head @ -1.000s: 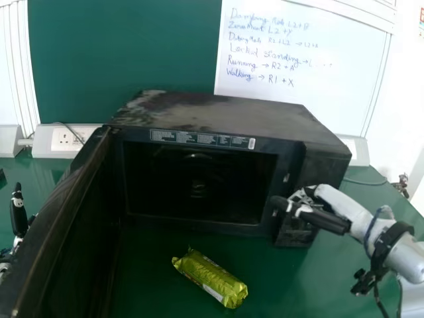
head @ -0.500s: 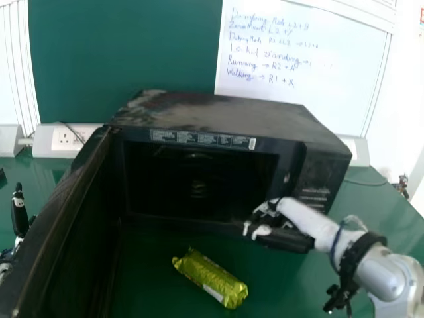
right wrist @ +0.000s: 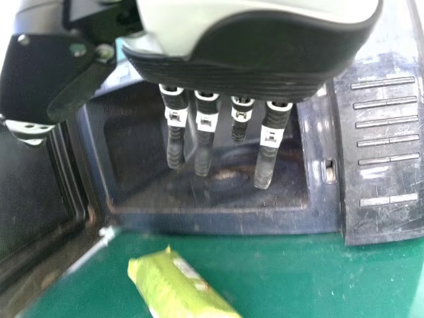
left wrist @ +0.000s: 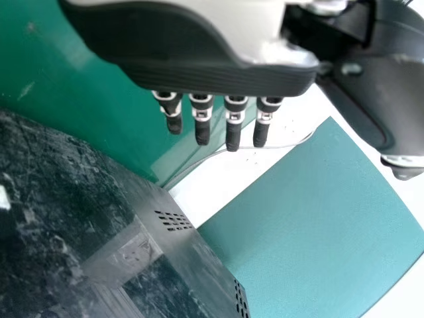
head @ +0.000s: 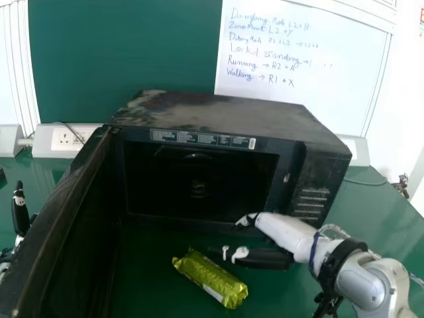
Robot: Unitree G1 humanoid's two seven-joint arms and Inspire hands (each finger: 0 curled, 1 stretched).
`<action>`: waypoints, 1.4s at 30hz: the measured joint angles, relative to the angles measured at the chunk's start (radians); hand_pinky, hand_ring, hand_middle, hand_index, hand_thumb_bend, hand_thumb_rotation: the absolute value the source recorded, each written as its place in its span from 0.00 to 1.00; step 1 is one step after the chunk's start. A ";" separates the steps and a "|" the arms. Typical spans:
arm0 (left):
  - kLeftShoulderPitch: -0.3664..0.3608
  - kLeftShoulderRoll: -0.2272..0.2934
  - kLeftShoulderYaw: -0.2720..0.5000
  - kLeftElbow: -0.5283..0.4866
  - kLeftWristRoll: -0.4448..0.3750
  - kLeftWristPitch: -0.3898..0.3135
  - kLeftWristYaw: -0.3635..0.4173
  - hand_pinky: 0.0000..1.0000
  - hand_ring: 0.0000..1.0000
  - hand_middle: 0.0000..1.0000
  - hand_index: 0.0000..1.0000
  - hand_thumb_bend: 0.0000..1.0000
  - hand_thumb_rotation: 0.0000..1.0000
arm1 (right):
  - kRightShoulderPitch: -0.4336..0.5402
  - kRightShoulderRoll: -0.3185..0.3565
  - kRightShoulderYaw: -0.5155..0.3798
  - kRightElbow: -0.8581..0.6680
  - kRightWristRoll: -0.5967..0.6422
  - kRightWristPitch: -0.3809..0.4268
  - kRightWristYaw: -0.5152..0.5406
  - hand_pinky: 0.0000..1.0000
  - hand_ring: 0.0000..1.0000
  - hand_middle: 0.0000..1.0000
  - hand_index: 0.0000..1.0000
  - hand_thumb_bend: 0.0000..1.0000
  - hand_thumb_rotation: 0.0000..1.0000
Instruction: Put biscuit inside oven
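Biscuit packet (head: 211, 278): a yellow-green wrapped roll, lying on its side on the green surface (head: 146, 285), outside the oven (head: 212, 112) and in front of its lower front edge. The packet lies slantwise, its left end nearer the oven and its right end nearer the robot. Oven: standing on the surface, its back toward the surface's far edge; door (head: 59, 212) open at the left, standing out toward the robot; control panel (head: 311, 199) at the right of the opening. Right hand (head: 268, 258): open, fingers straight, gripping nothing; positioned just beyond and to the right of the packet, apart from it, before the right part of the oven's front. Left hand (head: 20, 213): open, fingers extended, gripping nothing; located at the left, on the outer side of the door. A socket strip (head: 59, 142) runs along the surface's far edge. A whiteboard (head: 298, 40) with handwriting stands behind the oven, toward the right.
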 measured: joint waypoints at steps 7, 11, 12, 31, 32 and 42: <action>0.002 0.000 -0.002 -0.002 0.001 0.000 0.000 0.69 0.76 0.79 0.77 0.64 0.00 | -0.028 0.002 0.076 -0.022 -0.075 0.021 0.040 0.74 0.84 0.87 0.88 0.91 0.22; 0.001 -0.004 -0.002 -0.009 0.000 0.000 0.013 0.68 0.76 0.79 0.76 0.66 0.00 | -0.033 0.004 0.112 -0.024 -0.124 0.024 0.070 0.79 0.86 0.88 0.88 0.91 0.21; 0.002 -0.005 -0.002 -0.011 -0.001 0.000 0.015 0.69 0.76 0.79 0.76 0.67 0.00 | -0.034 0.006 0.121 -0.025 -0.135 0.024 0.078 0.80 0.87 0.88 0.89 0.92 0.20; 0.002 -0.017 -0.008 -0.036 -0.006 0.002 0.049 0.68 0.75 0.78 0.75 0.65 0.00 | -0.068 0.121 0.252 -0.011 -0.509 -0.043 0.315 0.83 0.87 0.89 0.88 1.00 0.25; 0.002 -0.017 -0.009 -0.036 -0.006 0.002 0.049 0.69 0.75 0.78 0.75 0.65 0.00 | -0.064 0.132 0.253 -0.005 -0.533 -0.058 0.330 0.83 0.87 0.89 0.88 1.00 0.25; 0.004 -0.017 -0.016 -0.037 -0.006 0.002 0.048 0.68 0.75 0.77 0.75 0.65 0.00 | 0.024 0.292 0.241 0.062 -0.753 -0.234 0.437 0.79 0.84 0.85 0.84 1.00 0.26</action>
